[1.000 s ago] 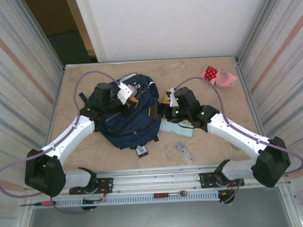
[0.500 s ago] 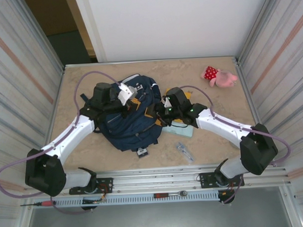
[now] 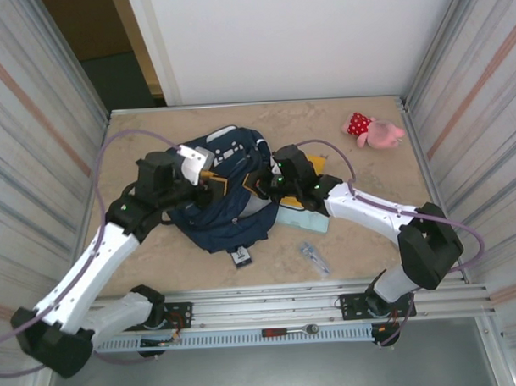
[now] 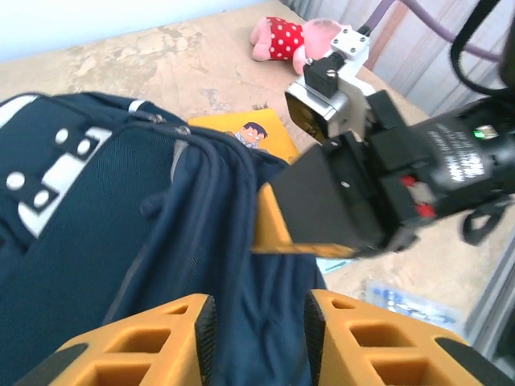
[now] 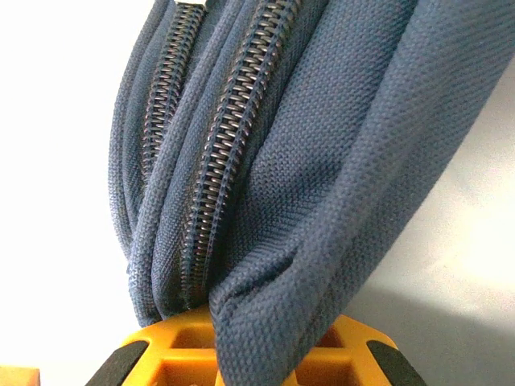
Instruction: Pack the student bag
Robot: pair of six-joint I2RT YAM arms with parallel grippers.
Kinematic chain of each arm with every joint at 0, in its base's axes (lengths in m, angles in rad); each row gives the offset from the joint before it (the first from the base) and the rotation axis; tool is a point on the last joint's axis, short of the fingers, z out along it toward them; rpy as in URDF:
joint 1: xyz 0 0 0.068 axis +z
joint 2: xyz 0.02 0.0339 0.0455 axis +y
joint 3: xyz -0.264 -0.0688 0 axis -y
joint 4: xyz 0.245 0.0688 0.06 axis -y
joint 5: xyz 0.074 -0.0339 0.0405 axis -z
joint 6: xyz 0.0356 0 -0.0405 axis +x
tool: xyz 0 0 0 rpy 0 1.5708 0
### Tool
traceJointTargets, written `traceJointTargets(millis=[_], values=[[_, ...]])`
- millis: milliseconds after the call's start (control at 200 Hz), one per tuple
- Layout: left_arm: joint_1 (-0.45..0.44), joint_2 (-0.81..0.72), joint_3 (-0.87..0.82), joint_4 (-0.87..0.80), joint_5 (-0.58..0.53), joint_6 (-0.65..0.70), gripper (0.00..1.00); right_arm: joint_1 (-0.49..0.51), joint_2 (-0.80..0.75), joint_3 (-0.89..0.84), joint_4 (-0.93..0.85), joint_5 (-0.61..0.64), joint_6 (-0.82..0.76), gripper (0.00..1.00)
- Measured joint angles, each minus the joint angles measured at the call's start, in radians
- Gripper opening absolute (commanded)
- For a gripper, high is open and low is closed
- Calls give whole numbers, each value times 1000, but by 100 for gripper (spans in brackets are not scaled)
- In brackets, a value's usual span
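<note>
Lying mid-tabletop (image 3: 184,265): navy student backpack (image 3: 229,221). Left fingers (image 4: 145,346) opening over its fabric at 10 o'clock, right fingers (image 5: 181,342) clamped on its zippered edge at 2 o'clock. Pink plush toy (image 3: 374,130) in the tabletop's 2 o'clock corner.

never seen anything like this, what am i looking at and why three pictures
These are two robot arms bolted at the near edge of a table, each with a two-finger gripper. The wide picture comes from a fixed camera above and behind them; the other two come from cameras on each wrist, so orange fingers show at the bottom. On the table lie a navy student bag, a pink plush toy, a yellow book, a pale teal item and a clear packet. The left gripper is opening above the bag; the right gripper is clamped on its zipped edge.
</note>
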Motion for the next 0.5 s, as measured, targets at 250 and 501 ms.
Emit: traceJointTargets(millis=[250, 501], values=[[-255, -14, 12, -238, -187, -396, 38, 32, 29, 49, 31, 77, -5, 1], [-364, 30, 12, -404, -274, -653, 42, 39, 89, 99, 56, 99, -5, 2]])
